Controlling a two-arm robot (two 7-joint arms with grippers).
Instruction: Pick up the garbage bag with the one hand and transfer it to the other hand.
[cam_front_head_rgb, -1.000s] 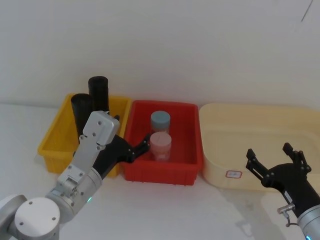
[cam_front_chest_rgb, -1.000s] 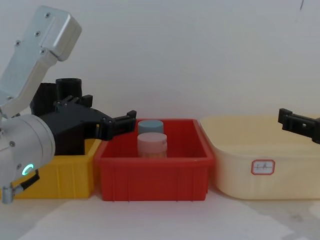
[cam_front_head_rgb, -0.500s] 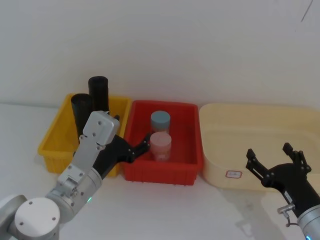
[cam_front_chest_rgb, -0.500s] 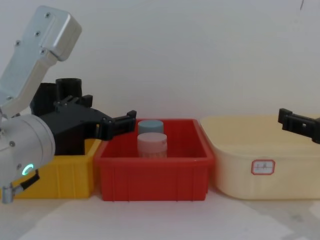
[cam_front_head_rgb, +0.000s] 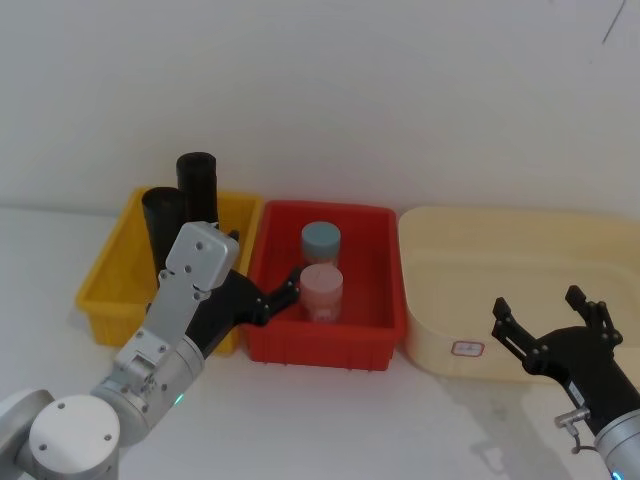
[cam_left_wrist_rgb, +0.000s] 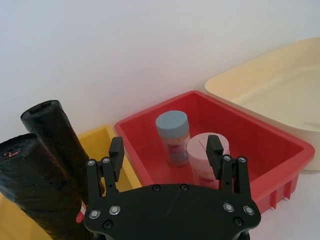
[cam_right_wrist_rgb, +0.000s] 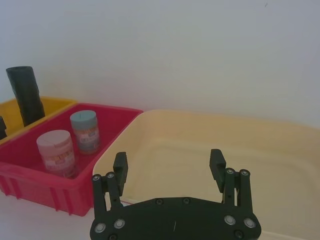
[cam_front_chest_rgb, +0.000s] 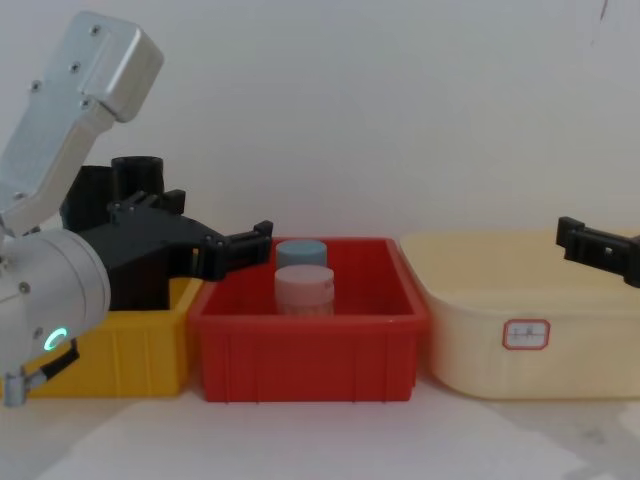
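The garbage bag (cam_front_head_rgb: 162, 222) is the crinkled black roll standing upright at the front left of the yellow bin (cam_front_head_rgb: 108, 290); it also shows close up (cam_left_wrist_rgb: 30, 190). A smoother, slightly taller black roll (cam_front_head_rgb: 197, 183) stands just behind it. My left gripper (cam_front_head_rgb: 262, 265), on the green-lit arm, hangs open and empty to the right of both rolls, over the edge between the yellow and red bins (cam_left_wrist_rgb: 166, 150) (cam_front_chest_rgb: 221, 214). It touches neither roll. My right gripper (cam_front_head_rgb: 538, 302) is open and empty in front of the cream tub (cam_right_wrist_rgb: 168, 159).
The red bin (cam_front_head_rgb: 370, 335) holds a blue-lidded jar (cam_front_head_rgb: 321, 240) and a pink-lidded jar (cam_front_head_rgb: 322, 290), right in front of the left fingertips. A large cream tub (cam_front_head_rgb: 430, 300) stands on the right. A white wall rises close behind the bins.
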